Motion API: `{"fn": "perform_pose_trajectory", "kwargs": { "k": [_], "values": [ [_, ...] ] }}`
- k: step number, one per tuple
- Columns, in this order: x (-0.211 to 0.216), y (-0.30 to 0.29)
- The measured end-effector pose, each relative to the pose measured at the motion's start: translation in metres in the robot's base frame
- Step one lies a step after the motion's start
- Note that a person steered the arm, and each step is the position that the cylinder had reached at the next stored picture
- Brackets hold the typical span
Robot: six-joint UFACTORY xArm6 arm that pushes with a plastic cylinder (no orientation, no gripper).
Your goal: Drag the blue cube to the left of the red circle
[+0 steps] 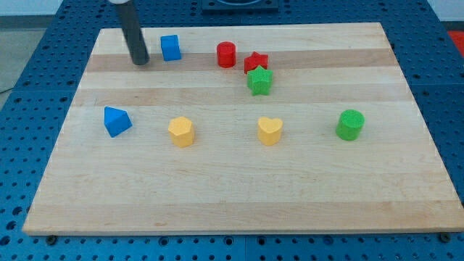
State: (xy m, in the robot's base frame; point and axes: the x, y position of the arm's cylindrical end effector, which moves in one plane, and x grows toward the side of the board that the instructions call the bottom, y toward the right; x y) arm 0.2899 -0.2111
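The blue cube point(170, 48) sits near the view's top, left of centre. The red circle point(226, 54), a short cylinder, stands to its right with a gap between them. My tip point(140, 61) rests on the board just left of the blue cube, a small gap apart from it. The dark rod rises from there out of the view's top.
A red star point(255, 62) and a green star point(259, 80) touch right of the red circle. A blue triangular block point(116, 121), a yellow hexagon point(181, 132), a yellow heart point(270, 131) and a green cylinder point(350, 125) lie across the middle of the wooden board point(239, 210).
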Motion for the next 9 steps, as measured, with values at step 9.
{"fn": "perform_pose_trajectory", "kwargs": {
  "k": [9],
  "values": [
    [-0.025,0.083]
  ]
}}
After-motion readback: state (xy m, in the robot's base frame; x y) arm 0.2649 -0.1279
